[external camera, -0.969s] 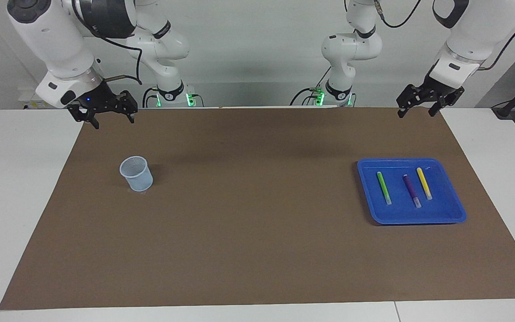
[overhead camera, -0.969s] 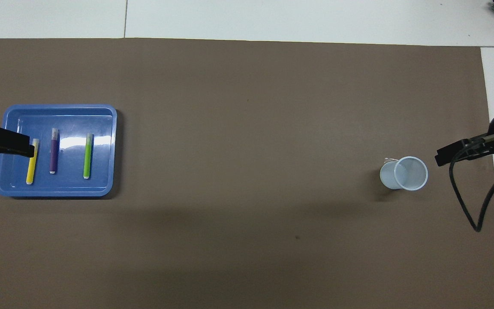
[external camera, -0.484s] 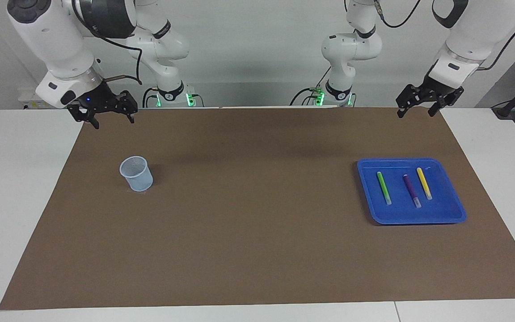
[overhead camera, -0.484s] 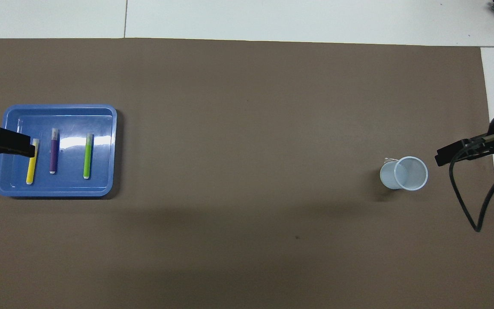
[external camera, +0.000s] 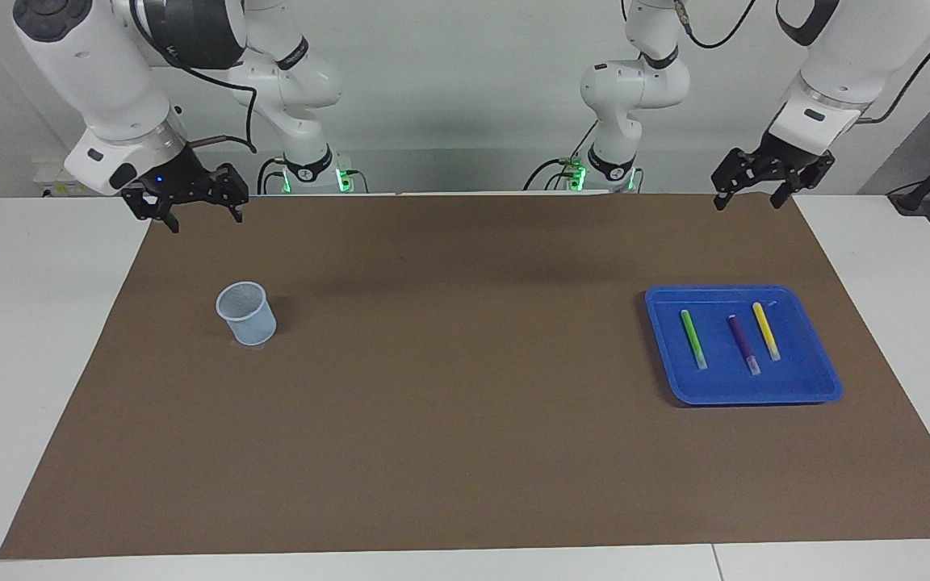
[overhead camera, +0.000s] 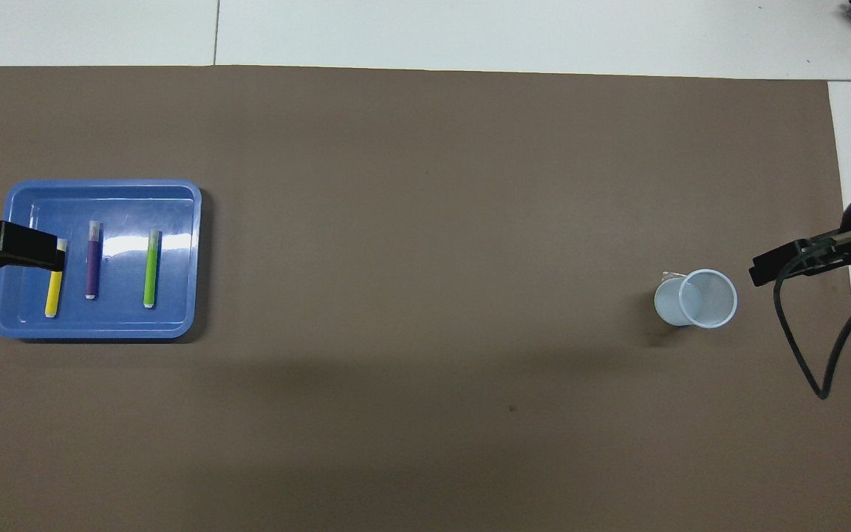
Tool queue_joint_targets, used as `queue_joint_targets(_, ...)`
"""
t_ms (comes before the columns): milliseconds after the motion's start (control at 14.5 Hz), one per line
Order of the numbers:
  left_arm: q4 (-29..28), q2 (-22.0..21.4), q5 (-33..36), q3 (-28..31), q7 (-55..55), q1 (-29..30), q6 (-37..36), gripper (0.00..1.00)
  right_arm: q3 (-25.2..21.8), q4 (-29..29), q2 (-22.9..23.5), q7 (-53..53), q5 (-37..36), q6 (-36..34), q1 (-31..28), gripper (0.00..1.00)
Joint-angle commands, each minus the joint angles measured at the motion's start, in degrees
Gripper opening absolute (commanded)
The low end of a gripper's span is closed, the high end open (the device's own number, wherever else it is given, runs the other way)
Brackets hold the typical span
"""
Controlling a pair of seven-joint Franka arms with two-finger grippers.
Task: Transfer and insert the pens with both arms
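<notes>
On blue tray (external camera: 824,379): 3 pens (external camera: 742,342); 1 cup (external camera: 247,314) nr right arm's end.

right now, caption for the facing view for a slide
Both arms wait raised with open jaws; green pen, purple pen and yellow pen lie in blue tray, cup stands apart.

A brown mat (overhead camera: 425,295) is seen from above, covering most of a white tabletop (overhead camera: 470,29). At the middle left of the frame a blue tray (overhead camera: 174,325) is laid on the mat. Three pens are lined up side by side in it: a yellow pen (overhead camera: 53,292), a purple pen (overhead camera: 92,260) and a green pen (overhead camera: 151,267). A black gripper tip (overhead camera: 23,248) is seen over the tray's left part. At the middle right a pale cup (overhead camera: 697,298) is stood upright, with another black gripper (overhead camera: 795,262) and a looping cable (overhead camera: 813,355) beside it.
</notes>
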Motion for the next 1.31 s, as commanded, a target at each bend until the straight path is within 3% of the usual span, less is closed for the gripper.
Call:
queue_joint_targets(0,-0.1,-0.8,0.3,0.3,-0.3,-0.4,-0.6,1.0,0.3,-0.4,-0.7,-0.3,-0.2,0.3,-0.5,1.0)
queue_joint_targets(1245,-2.1,-1.7,0.3,1.0,0.3,1.5,0.2,1.0,0.3,-0.4,-0.7,-0.3,-0.3,0.3,-0.4,1.0)
